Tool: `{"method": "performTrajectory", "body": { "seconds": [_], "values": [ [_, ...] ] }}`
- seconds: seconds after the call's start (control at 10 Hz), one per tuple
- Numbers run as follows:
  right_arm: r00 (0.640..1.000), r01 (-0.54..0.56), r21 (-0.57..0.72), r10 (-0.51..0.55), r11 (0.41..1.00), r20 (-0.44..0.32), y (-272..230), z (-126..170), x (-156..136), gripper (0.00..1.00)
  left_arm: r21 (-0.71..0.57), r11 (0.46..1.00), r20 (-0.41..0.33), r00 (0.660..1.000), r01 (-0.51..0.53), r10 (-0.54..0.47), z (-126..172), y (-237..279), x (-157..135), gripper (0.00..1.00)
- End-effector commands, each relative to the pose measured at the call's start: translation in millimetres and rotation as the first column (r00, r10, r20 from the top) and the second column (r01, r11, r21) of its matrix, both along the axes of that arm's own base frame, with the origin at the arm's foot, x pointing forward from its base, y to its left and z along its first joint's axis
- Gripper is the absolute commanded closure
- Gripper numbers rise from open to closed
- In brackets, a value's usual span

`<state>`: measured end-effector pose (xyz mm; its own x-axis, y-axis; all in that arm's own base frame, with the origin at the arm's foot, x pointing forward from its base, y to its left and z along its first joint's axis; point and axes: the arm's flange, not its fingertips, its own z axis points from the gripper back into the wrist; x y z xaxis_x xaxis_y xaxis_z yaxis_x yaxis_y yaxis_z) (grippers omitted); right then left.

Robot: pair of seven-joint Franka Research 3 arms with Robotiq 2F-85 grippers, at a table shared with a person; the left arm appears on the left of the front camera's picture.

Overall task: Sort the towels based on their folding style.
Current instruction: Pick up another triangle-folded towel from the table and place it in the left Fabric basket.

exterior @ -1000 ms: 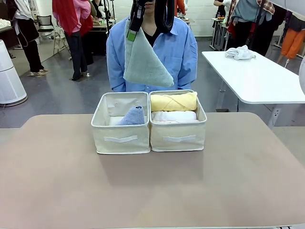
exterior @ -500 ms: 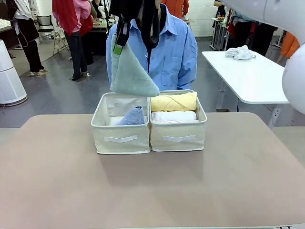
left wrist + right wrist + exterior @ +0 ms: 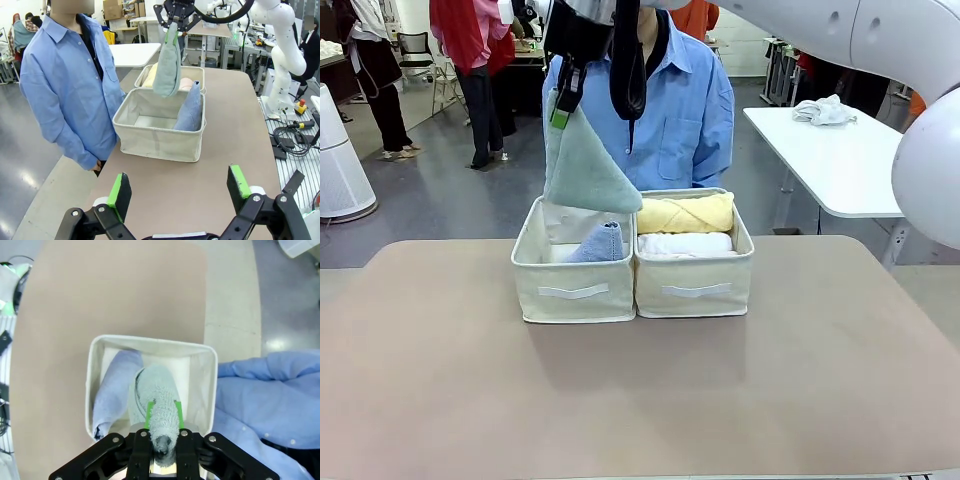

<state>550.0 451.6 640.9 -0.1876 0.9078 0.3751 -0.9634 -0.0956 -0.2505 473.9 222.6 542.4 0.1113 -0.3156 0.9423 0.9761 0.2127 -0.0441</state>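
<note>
My right gripper (image 3: 563,105) is shut on the tip of a grey-green cone towel (image 3: 585,168), which hangs point-up over the left beige bin (image 3: 574,290). From the right wrist, the same towel (image 3: 156,400) dangles between the green pads above that bin (image 3: 89,390). A light blue cone towel (image 3: 599,244) leans inside the left bin. The right bin (image 3: 695,290) holds a yellow rolled towel (image 3: 684,213) behind a white one (image 3: 684,243). My left gripper (image 3: 178,192) stands open, well above the table, some way from the bins, with nothing between its fingers.
A person in a blue shirt (image 3: 675,110) stands right behind the bins at the table's far edge. A white side table (image 3: 865,165) with a whitish cloth heap (image 3: 823,110) is at the back right. Bare tabletop (image 3: 640,400) lies in front of the bins.
My right gripper has carried the grey-green cone towel leftward and lower, from in front of the person's chest to above the left bin. The left gripper has stayed open.
</note>
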Motion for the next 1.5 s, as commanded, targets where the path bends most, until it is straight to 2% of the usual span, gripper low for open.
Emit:
{"method": "performTrajectory", "body": {
  "seconds": [0.0, 0.6, 1.2, 1.4],
  "values": [
    [1.000, -0.004, 0.051, 0.005, 0.999, -0.029, -2.7, -13.1, -3.5, 0.85, 0.009, 1.000, -0.002, 1.000, 0.003, -0.003, 1.1, 0.2, -1.7, 0.00],
    [0.991, 0.076, 0.080, -0.066, 0.994, -0.118, 1.5, -47.9, 17.0, 0.85, 0.009, 1.000, -0.002, 1.000, 0.003, -0.003, 1.1, 0.2, -1.7, 0.00],
    [0.988, 0.045, 0.096, -0.030, 0.994, -0.152, 19.4, -68.6, 29.6, 0.85, 0.009, 1.000, -0.002, 1.000, 0.003, -0.003, 1.1, 0.2, -1.7, 0.00],
    [0.980, 0.041, 0.096, -0.021, 0.995, -0.198, 25.2, -78.1, 32.2, 0.85, 0.009, 1.000, -0.002, 1.000, 0.003, -0.003, 1.1, 0.2, -1.7, 0.00]
  ]
}}
